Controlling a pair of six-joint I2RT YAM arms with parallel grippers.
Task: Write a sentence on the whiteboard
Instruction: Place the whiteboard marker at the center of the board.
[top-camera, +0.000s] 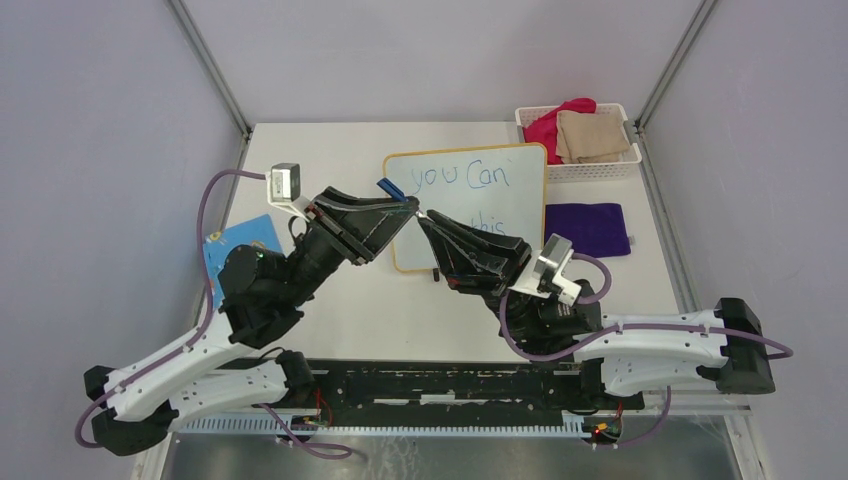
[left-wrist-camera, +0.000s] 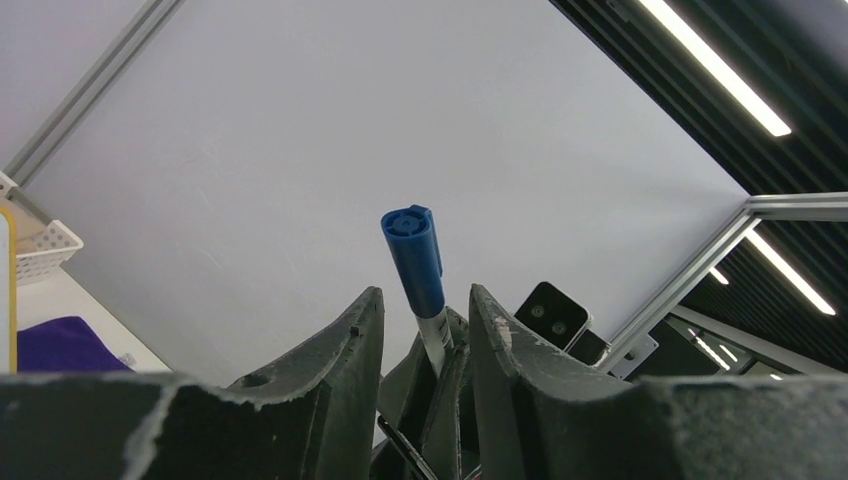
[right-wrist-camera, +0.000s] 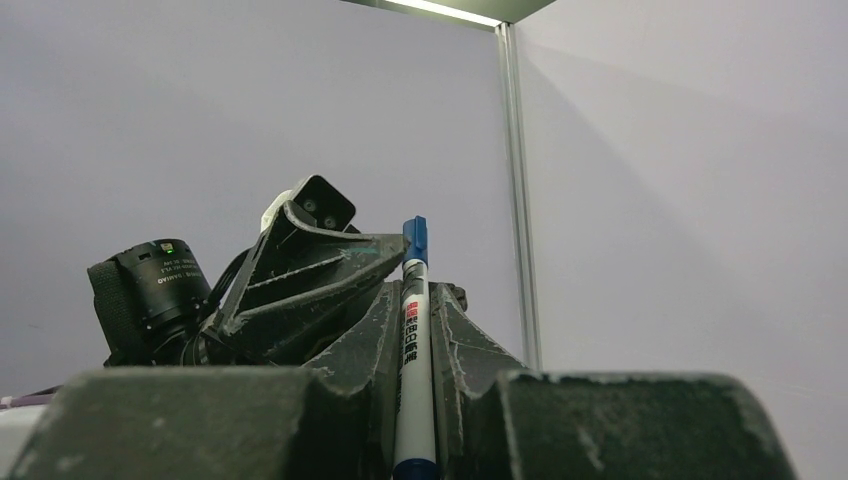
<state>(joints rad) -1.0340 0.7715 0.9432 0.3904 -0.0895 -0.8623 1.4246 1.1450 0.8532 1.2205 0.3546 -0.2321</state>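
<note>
From above, the whiteboard lies flat on the tabletop, about midway between left and right and toward the far side. The sentence is in blue: "you Can" on the far line and "this" on the near line, with the start of that near line hidden under the arms. Both arms meet over the board's left half. The left claw and the right claw are tip to tip, and the blue end of a marker pokes out to the far left of them. A blue card lies at the left edge, partly under the left arm. A purple cloth lies just right of the board, and a white basket holding red and tan cloths stands at the far right corner.

The left wrist view looks upward past the fingers. The left claw is narrowly parted – its gap is wider than the marker, whose blue cap rises between the tips. The white barrel drops behind dark parts lower in the gap, and I cannot tell whether the left pads touch it.

In the right wrist view, the right claw is closed on the marker's white barrel, one finger tight on each side. The pen stands upright, blue at both ends – the left claw shows just behind it.
</note>
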